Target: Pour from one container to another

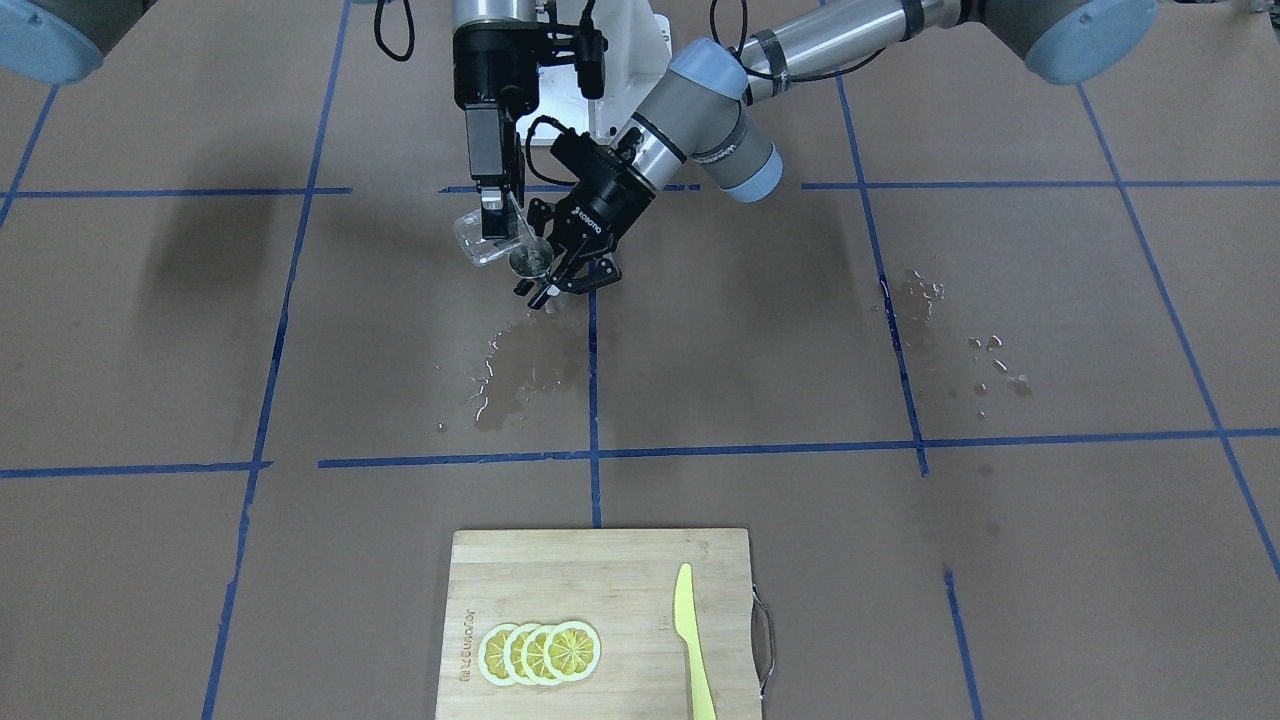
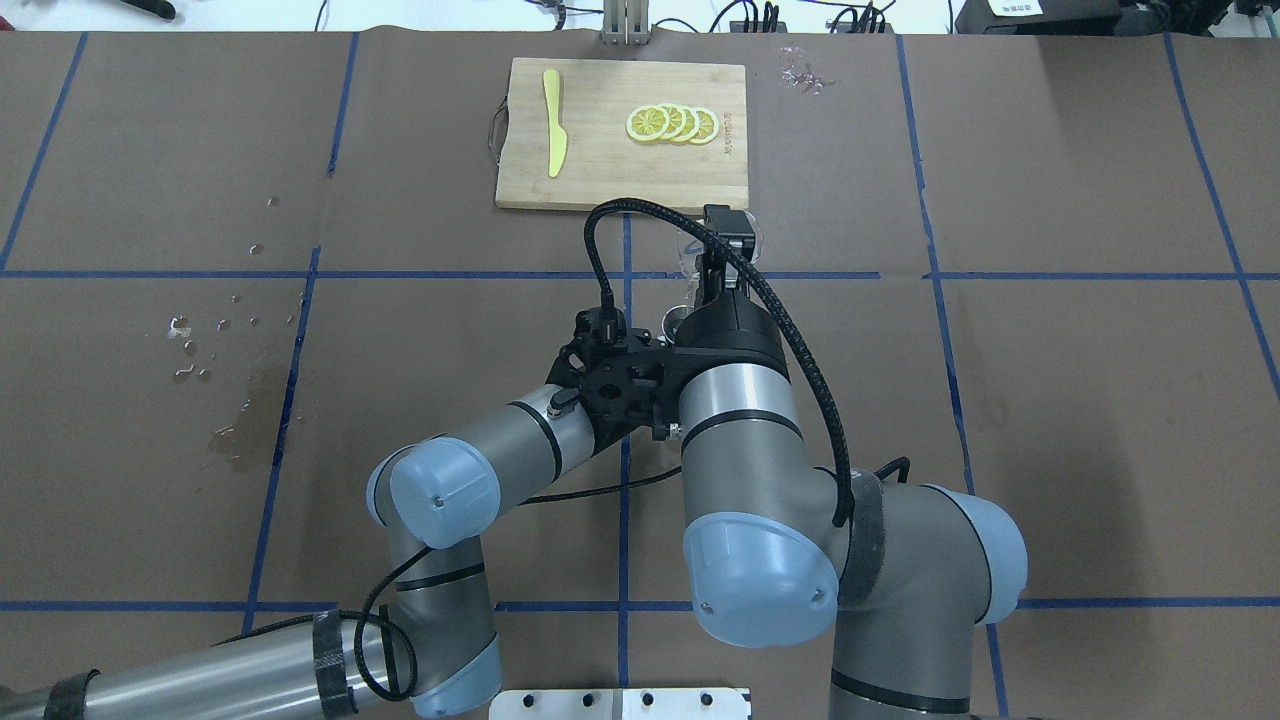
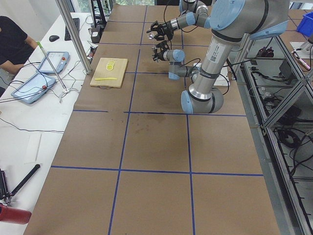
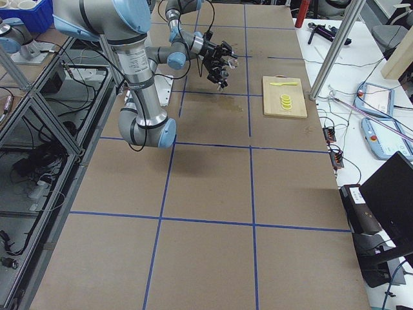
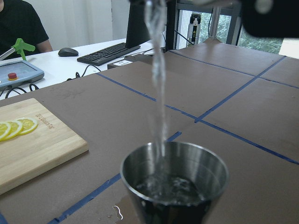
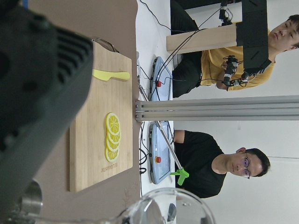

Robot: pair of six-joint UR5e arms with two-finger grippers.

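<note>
1. The right gripper (image 1: 497, 222) reaches forward, tilted a little down, fingers clamped on the glass cup (image 1: 480, 240). The cup is tipped on its side, mouth toward the jigger (image 1: 530, 260).
2. The left gripper (image 1: 548, 278) comes in at a slant and its fingers are closed narrow round the jigger's lower part. The jigger is upright, just beside and below the cup's lip.
3. Left wrist cam: a thin water stream (image 5: 159, 84) falls into the jigger's top cone, which is partly full w/ a rippled surface.
4. Both vessels sit near the table centre, over the blue tape line (image 1: 593, 380), apparently off the brown table (image 1: 800, 350).
5. A wet spill patch (image 1: 510, 380) lies just in front of the grippers; scattered droplets (image 1: 990, 360) lie well apart on the robot's left.
6. At the far edge is a cutting board (image 1: 560, 570) w/ overlapped lemon slices (image 1: 540, 652) and a yellow knife (image 1: 690, 640) lying beside them, not touching.
</note>
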